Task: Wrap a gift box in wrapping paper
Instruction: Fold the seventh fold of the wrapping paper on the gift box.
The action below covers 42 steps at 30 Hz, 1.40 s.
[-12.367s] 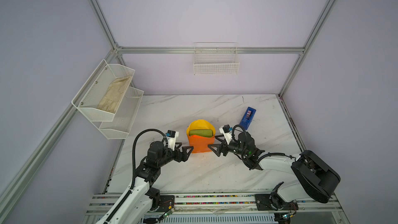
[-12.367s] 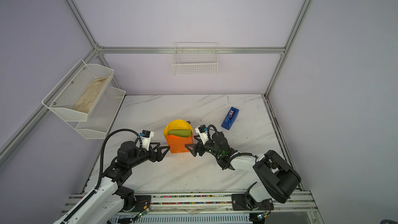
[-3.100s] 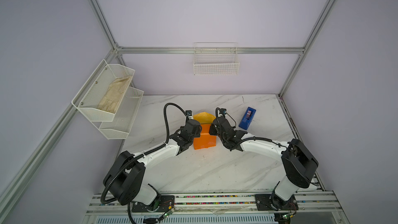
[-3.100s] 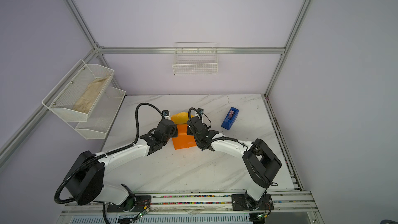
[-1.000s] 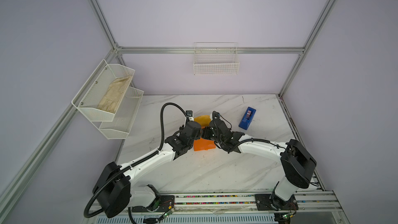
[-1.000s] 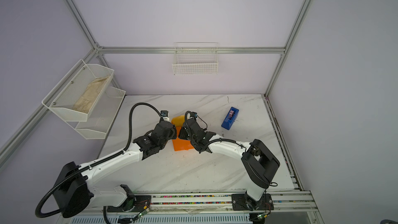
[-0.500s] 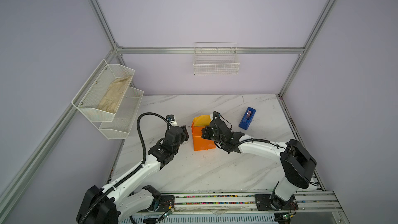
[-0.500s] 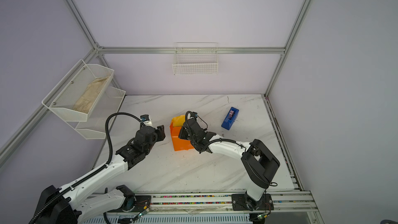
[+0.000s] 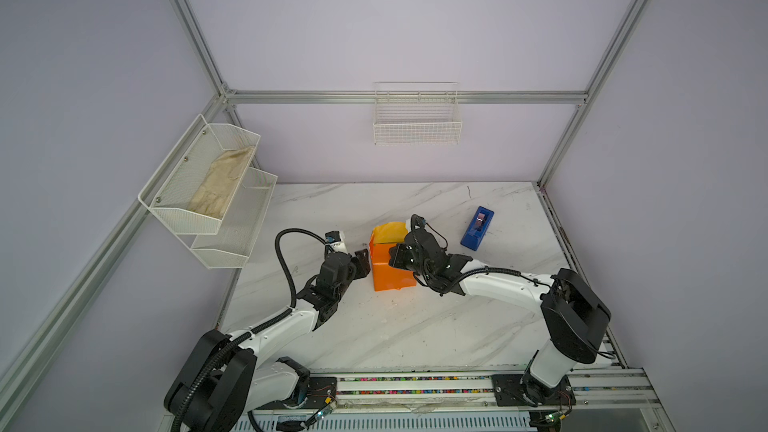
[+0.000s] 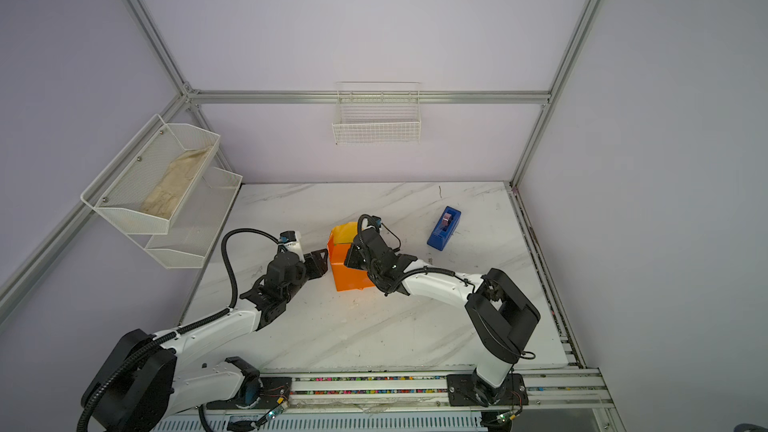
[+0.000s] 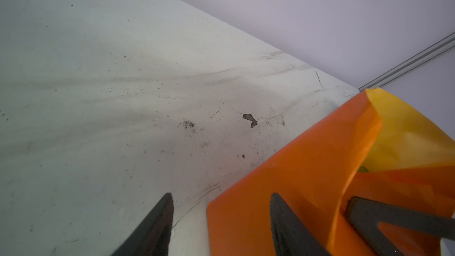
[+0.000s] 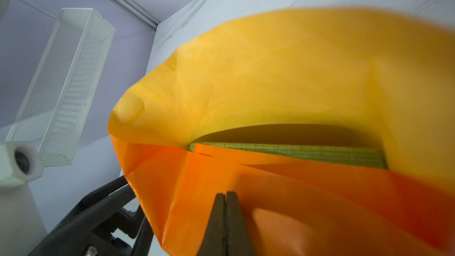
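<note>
A: Box position?
B: Gift box (image 12: 295, 152) sits mid-table (image 9: 415, 326), inside the wrapping paper (image 9: 390, 272). Only a green strip of its top shows, in the right wrist view. The paper's near part is folded over it, orange side out. The far part stands up yellow, unfolded.
A: Grippers?
B: Right gripper (image 12: 226, 196) clenched, nothing seen between the tips, pressing the near fold down on the box top. Left gripper (image 9: 360, 260) released, jaws apart, holding nothing, just beside the paper's left face.
A: Risks?
B: One hold point only. I judge the fold could spring back if the right tips lift or skid on the glossy side. The left side bulges loose, and a push there might slide the whole parcel right on the smooth table. No tape seen on the paper. Tape dispenser (image 9: 477, 228) is well apart, far right.
A: Change from a second ago?
B: Then the left gripper was up at the parcel top beside the right. Now it is off, lower, at the left face. Right unmoved.
</note>
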### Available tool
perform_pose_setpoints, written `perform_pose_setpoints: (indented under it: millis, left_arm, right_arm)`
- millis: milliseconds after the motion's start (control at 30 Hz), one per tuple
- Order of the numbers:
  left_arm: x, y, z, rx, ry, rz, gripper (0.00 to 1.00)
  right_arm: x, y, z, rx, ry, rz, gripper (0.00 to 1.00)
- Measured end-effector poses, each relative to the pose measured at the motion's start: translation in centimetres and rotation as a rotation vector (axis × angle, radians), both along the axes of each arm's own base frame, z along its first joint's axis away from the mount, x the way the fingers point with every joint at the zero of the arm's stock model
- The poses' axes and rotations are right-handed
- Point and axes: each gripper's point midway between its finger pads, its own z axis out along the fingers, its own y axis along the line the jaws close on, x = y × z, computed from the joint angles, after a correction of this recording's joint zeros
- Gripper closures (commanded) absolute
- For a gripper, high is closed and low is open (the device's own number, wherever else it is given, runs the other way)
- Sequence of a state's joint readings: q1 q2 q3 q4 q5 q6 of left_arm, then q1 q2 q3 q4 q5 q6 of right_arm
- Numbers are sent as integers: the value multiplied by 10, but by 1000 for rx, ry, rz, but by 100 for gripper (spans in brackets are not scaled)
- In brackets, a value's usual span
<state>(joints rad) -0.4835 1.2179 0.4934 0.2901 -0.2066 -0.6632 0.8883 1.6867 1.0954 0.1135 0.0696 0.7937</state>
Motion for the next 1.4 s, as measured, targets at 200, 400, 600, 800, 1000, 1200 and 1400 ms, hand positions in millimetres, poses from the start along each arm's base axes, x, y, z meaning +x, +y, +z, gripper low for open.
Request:
perform_pose_setpoints:
  millis: [200, 400, 600, 800, 1000, 1200, 1400]
  left_arm:
    - [5, -11, 7, -38, -39, -40, 40]
    - [7, -16, 14, -60, -65, -59, 40]
    - [9, -23, 4, -64, -47, -87, 40]
    - [11, -29, 1, -78, -47, -114, 39]
    - [8, -34, -1, -87, -33, -147, 39]
    - [5, -39, -7, -93, -6, -182, 38]
    - [5, -42, -10, -99, 6, -200, 39]
  right_arm:
    - [0, 0, 0, 3, 3, -3, 100]
    - [0, 0, 0, 4, 3, -3, 100]
    - [0, 0, 0, 4, 3, -4, 100]
    - [0, 0, 0, 4, 4, -4, 100]
    - [0, 0, 0, 6, 7, -4, 100]
    - [-1, -1, 0, 8, 15, -11, 100]
    - [-7, -18, 9, -23, 29, -44, 100]
